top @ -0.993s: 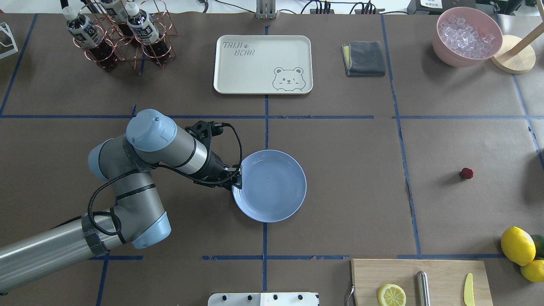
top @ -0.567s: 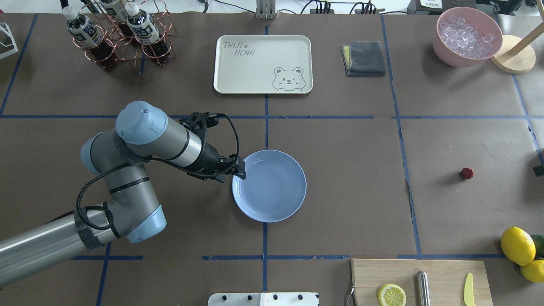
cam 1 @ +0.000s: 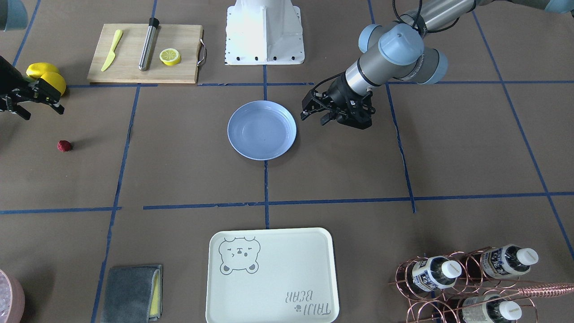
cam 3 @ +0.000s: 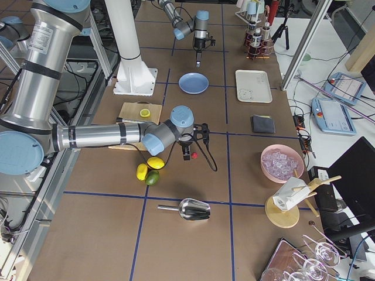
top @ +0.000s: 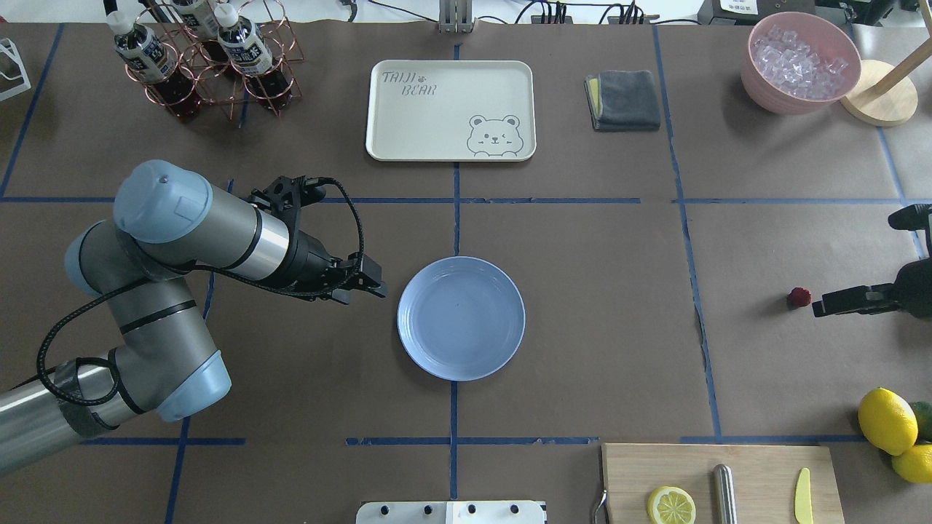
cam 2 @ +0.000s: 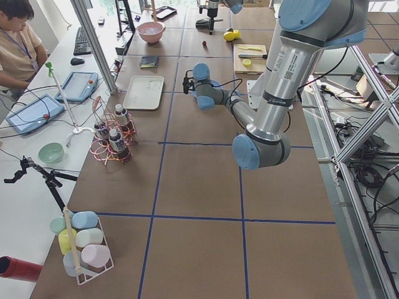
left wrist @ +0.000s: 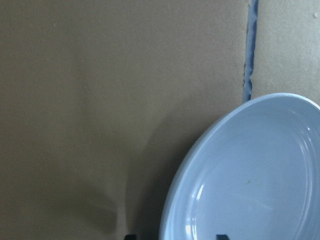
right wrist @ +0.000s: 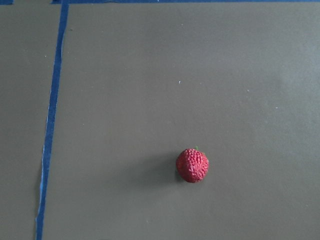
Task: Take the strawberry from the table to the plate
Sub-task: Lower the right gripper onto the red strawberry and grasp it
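Strawberry (top: 799,296) is lying on the table (top: 582,327), far out on the robot's right and well apart from the plate (top: 461,318). The plate sits bare in the middle.

Right gripper (cam 1: 40,113) is over that far side. From overhead its tip is just beside the strawberry, on the outer side and a touch nearer the robot, with a sliver of table between them and no contact. In the front-facing view its two fingers stand parted, nothing between them. The strawberry lies past them, away from the base. In the right wrist view the strawberry is low and right of centre with bare table all round it, a blue tape line (right wrist: 50,125) running down the left, and no fingers in shot.

As for shape, it's close to round. In the wrist view it is slightly longer up-and-down than across, with a speck of green at the top end, so the stem end points up the frame. In the wide views it's too small to tell which way it points.

Left gripper (top: 365,290) hovers just left of the plate, clear of the rim, jaws apart and gripping nothing. Its wrist view shows the plate's rim curving in at lower right, with two fingertips (left wrist: 130,236) peeking in at the bottom edge.
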